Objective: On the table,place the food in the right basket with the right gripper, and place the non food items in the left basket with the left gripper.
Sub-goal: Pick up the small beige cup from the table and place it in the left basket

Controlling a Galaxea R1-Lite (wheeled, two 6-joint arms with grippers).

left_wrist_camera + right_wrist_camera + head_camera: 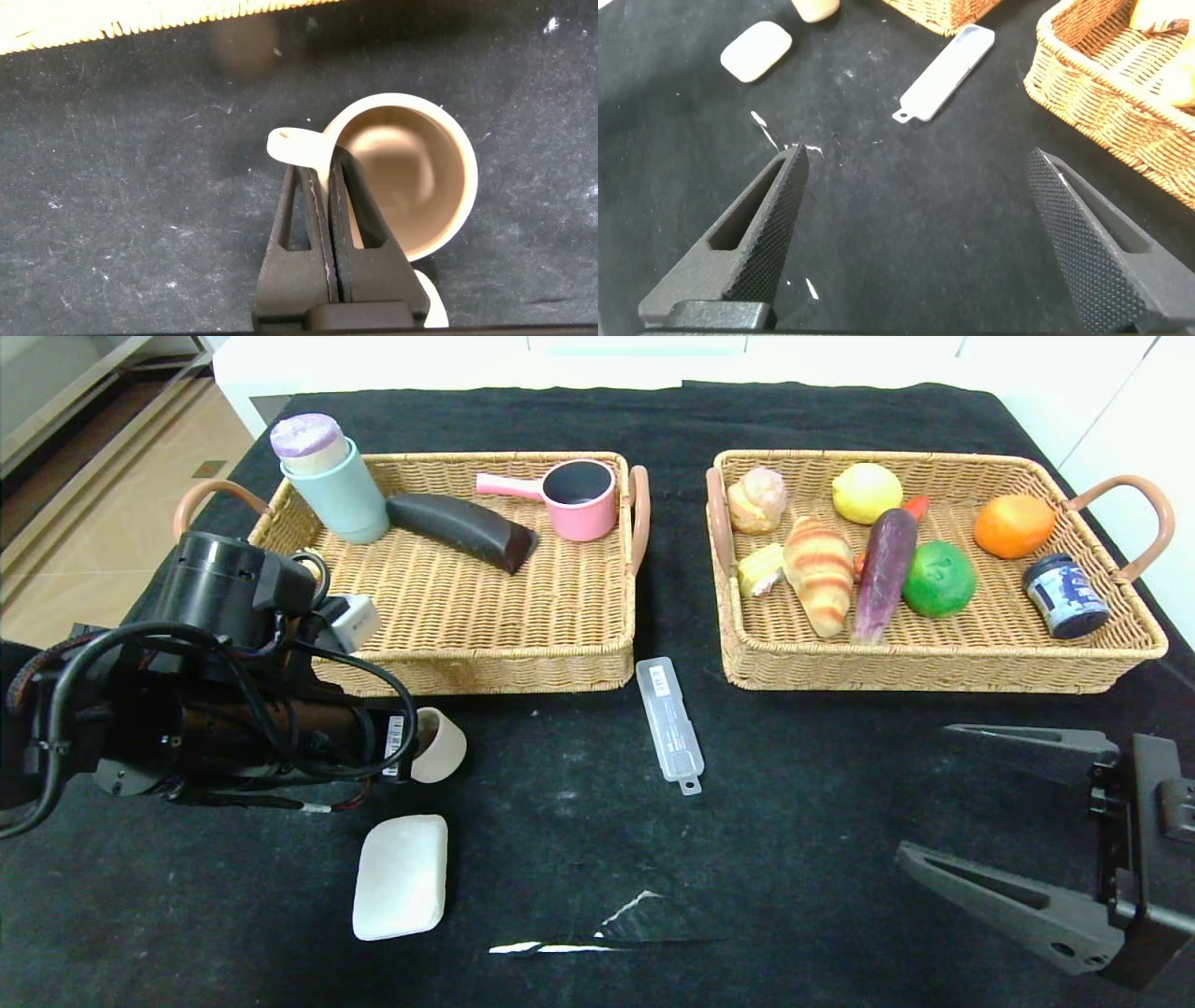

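Left hand pinches the cup's rim, left basket just beyond

The left hand (327, 201), fingers clamped together on the wall of the cream cup (411, 173) beside its handle, holds the cup on the tabletop (579, 859); the left basket (485, 663) lies directly past it, the nearer arm for the lift. A white soap bar (401, 875) sits on the hand's near side, a clear case (668, 721) off toward the middle. The right hand (971, 803) hangs wide open and empty, short of the right basket (934, 667).

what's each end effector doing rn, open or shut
Left end effector: closed on the rim of the beige cup.
Right end effector: open, holding nothing, above the table.
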